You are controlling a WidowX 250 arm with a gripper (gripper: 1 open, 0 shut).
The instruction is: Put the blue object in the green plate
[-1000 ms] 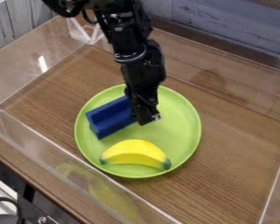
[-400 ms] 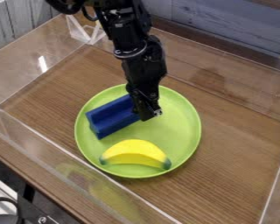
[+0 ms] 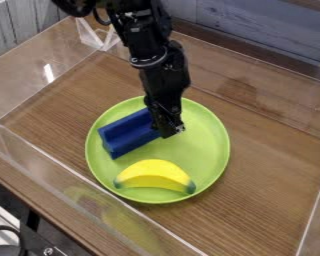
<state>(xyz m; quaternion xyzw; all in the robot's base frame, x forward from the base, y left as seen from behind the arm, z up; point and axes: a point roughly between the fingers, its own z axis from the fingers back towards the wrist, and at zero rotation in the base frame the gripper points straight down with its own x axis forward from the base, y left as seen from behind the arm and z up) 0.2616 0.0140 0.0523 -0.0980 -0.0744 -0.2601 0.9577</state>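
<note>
Blue block (image 3: 123, 133) was seen lying inside the green plate (image 3: 210, 152), left of centre, above the banana (image 3: 153, 176). Almost nothing had shifted over the last second: the gripper (image 3: 167, 128) was held shut at the block's right end, so placement was judged essentially done.

Camera position: it is standing outside the clear-walled enclosure (image 3: 29, 215), high, at the near-left corner
Direction: it is looking down and across the wooden table (image 3: 276, 130); the arm (image 3: 147, 45) is entering from the far top side
Nearness: it is sitting moderately close; the green plate (image 3: 210, 155) is filling the middle
Shared views: only one view is showing
</note>
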